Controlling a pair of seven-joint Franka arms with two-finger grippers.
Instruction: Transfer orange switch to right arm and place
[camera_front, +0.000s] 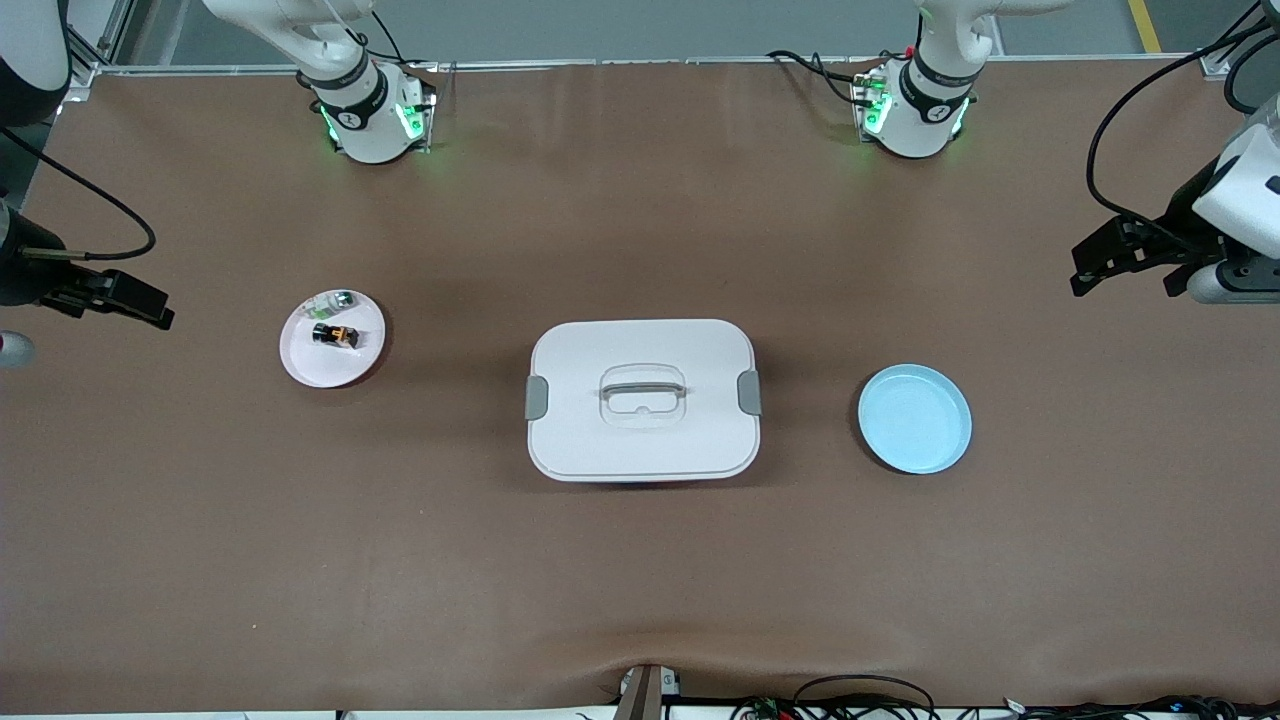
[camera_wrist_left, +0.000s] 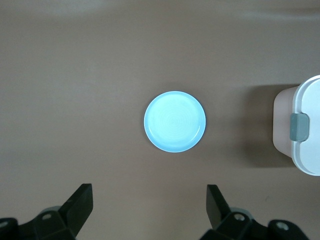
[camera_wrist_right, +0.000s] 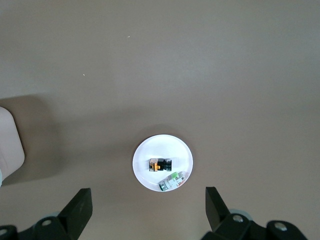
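Note:
The orange switch (camera_front: 335, 335) (camera_wrist_right: 160, 164), a tiny black part with an orange end, lies on its side on a white plate (camera_front: 305, 365) (camera_wrist_right: 145, 150) toward the right arm's end of the table. My right gripper (camera_front: 150, 305) (camera_wrist_right: 148, 195) hangs open and empty over the table's end, to the side of that plate. My left gripper (camera_front: 1090, 268) (camera_wrist_left: 150, 192) is also open and empty, high over the left arm's end of the table, to the side of a light blue plate (camera_front: 914, 418) (camera_wrist_left: 175, 121) that has nothing on it.
A small green-white-silver part (camera_front: 335, 300) (camera_wrist_right: 172, 181) shares the white plate with the switch. A white lidded box (camera_front: 642, 400) (camera_wrist_left: 305, 130) with grey clasps and a handle stands mid-table between the two plates. Cables run along the table edge nearest the camera.

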